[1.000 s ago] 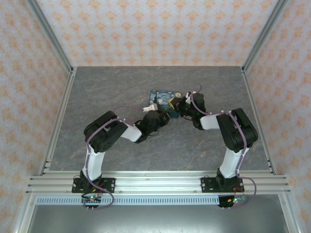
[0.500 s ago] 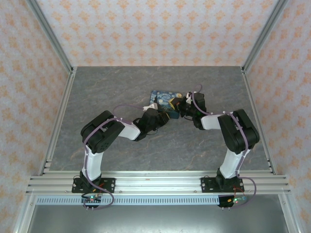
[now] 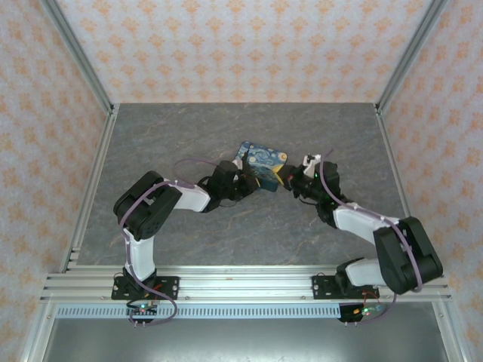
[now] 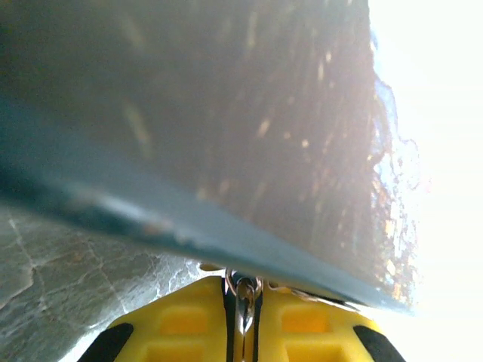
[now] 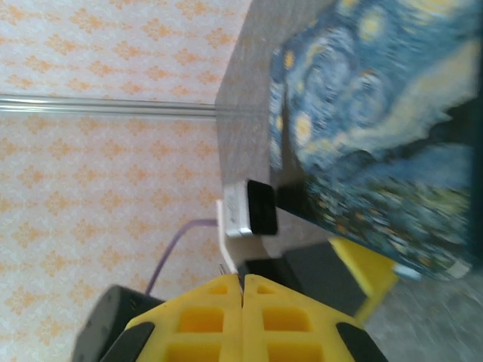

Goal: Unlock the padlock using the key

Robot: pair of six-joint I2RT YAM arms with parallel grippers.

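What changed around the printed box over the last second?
The right arm swung its elbow out toward the near right, pulling the right gripper slightly that way. The printed box turned clockwise, seen from above. The left arm shifted its elbow left. Both grippers stay shut beside the box, the left gripper apparently pinching the box's edge.

Both arms are built alike. The left arm and the right arm have white links between bulky black joints. A lilac cable loops along each, above black bolted base plates. The blocky yellow fingers have square recesses.
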